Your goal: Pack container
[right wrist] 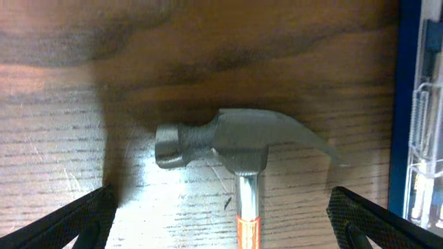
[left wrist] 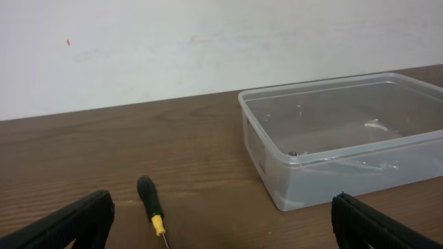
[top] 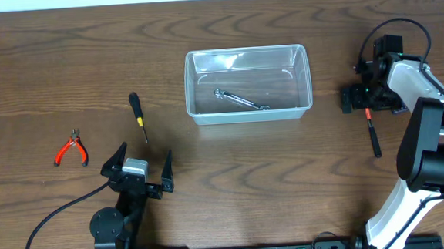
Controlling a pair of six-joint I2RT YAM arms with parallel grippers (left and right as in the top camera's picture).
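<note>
A: Overhead first: how far along?
B: Barely begun, seemingly. Only a wrench (top: 240,99) inside the container (top: 246,51), mid worktop (top: 48,58). Left of the container: screwdriver (top: 137,114), pliers (top: 71,148) beyond. Right of it: hammer (top: 371,131). All three left to pack.
A: Grippers?
B: Both spread wide, empty: left gripper (top: 145,154) left of the container, nearer the arm bases; right gripper (top: 369,98) over the hammer's head.
A: Writing?
B: None legible.

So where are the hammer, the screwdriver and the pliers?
hammer (right wrist: 239,144): right wrist view, on its steel head.
screwdriver (top: 137,113): overhead view, on its black handle.
pliers (top: 74,142): overhead view, at the pivot where the red handles meet.
</note>
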